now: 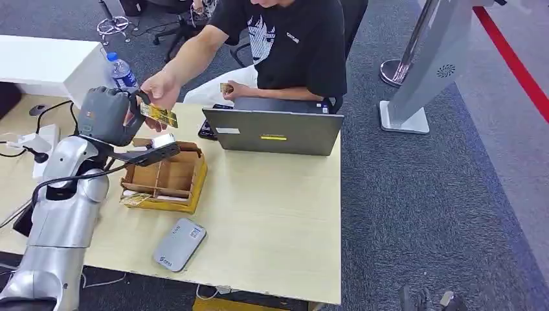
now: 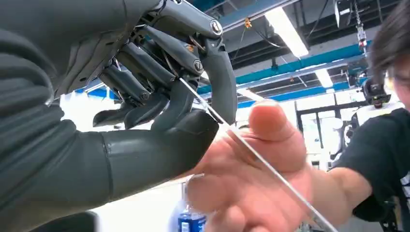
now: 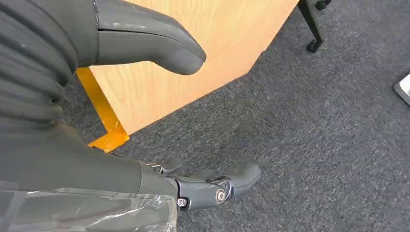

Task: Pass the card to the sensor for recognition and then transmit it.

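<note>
A pale wooden table stands on grey carpet in an office, and going near to far from the robot: a grey card reader, the sensor, lies near the front edge at about 6 o'clock of the table's middle. Beyond it, toward 10 o'clock, sits a compartmented cardboard box, and behind that a grey laptop at 12 o'clock, with a seated person in a black shirt past it.

The left hand is raised over the far left of the table, at about 11 o'clock from the box. Its fingers pinch one edge of the gold card, seen edge-on in the left wrist view. The person's hand is open around the same card, thumb raised clear of it. The right hand hangs beside the table edge over the carpet, fingers loosely apart and holding nothing.

Judging from this, the handover is the step in hand, and the risks lie in timing. If the robot's pinch stays tight while the person pulls, the thin card could bend or jerk loose. If the fingers let go before the person's grip is firm, it could drop into the box or onto the table. A second card in the person's other hand could be confused with this one
</note>
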Motion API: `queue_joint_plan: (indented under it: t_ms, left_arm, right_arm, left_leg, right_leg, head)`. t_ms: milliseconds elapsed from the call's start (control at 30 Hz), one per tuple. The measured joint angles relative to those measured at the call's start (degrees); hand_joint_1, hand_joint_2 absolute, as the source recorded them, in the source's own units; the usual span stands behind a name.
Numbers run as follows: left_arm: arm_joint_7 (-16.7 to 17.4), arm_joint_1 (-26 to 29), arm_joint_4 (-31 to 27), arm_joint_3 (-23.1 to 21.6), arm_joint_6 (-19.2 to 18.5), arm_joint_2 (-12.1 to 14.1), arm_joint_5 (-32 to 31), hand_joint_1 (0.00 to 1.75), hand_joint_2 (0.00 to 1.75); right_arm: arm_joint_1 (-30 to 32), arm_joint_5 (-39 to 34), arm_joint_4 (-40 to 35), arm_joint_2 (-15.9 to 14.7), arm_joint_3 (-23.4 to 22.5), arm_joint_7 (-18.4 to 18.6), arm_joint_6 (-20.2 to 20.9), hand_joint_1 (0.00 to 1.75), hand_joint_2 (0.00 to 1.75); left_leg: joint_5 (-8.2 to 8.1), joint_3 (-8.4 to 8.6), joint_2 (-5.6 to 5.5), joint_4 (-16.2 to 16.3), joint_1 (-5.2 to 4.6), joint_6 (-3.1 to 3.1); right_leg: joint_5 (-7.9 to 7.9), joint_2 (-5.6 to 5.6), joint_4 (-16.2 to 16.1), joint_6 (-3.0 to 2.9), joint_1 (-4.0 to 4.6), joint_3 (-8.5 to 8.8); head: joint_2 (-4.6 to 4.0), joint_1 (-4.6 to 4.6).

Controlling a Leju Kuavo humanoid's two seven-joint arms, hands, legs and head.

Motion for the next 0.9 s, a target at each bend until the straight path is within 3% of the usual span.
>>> queue_joint_plan:
  t_ms: [433,467,500,633,767,900]
  left_arm:
    - [0.0,0.0,1.2,0.7,0.1,0.0,0.1,1.75,1.75]
    - [0.0,0.0,1.3,0.7,0.1,-0.1,0.1,0.24,1.75]
    - [0.0,0.0,1.3,0.8,0.1,-0.1,0.1,0.00,1.75]
    - [-1.2,0.3,1.3,1.1,0.7,-0.3,0.6,0.00,1.75]
    - [-2.6,3.3,0.1,2.3,6.7,-1.2,1.9,0.00,1.75]
    - [-8.5,10.7,-7.1,8.2,11.7,-4.2,9.0,0.00,1.75]
  right_arm:
    - [-0.1,0.0,0.2,0.0,0.0,0.0,-0.1,0.00,1.75]
    - [-0.1,0.0,0.2,0.0,0.0,0.0,-0.1,0.00,1.75]
    - [-0.1,0.0,0.2,0.0,0.0,0.0,-0.1,0.00,1.75]
    - [-0.1,0.0,0.2,0.0,0.0,0.0,-0.2,0.00,1.75]
    - [-0.1,0.0,0.2,0.2,0.0,0.0,-0.3,0.00,1.75]
    - [0.2,-0.2,0.0,0.3,0.0,0.0,-0.4,0.00,1.75]
  left_leg:
    - [0.00,0.00,0.00,0.0,0.01,0.00]
    - [0.00,0.00,0.00,0.0,0.01,0.00]
    - [0.00,0.00,0.00,0.0,0.01,0.00]
    - [0.00,-0.02,-0.01,0.0,0.00,0.00]
    - [0.00,0.00,0.03,0.0,0.00,0.00]
    - [-0.07,-0.04,0.14,0.0,0.00,-0.02]
  right_leg:
    - [0.00,0.00,0.0,0.00,0.00,0.00]
    - [0.00,0.00,0.0,0.00,0.00,0.00]
    - [0.00,0.00,0.0,0.00,0.00,0.00]
    - [0.00,-0.01,0.0,0.00,0.00,0.00]
    - [0.00,0.02,0.0,0.00,-0.01,0.00]
    - [-0.03,0.15,0.0,0.01,-0.01,-0.04]
  head:
    - [0.00,0.02]
    - [0.00,0.00]
    - [0.00,0.02]
    - [0.00,0.00]
    - [0.00,0.00]
    - [0.00,0.02]
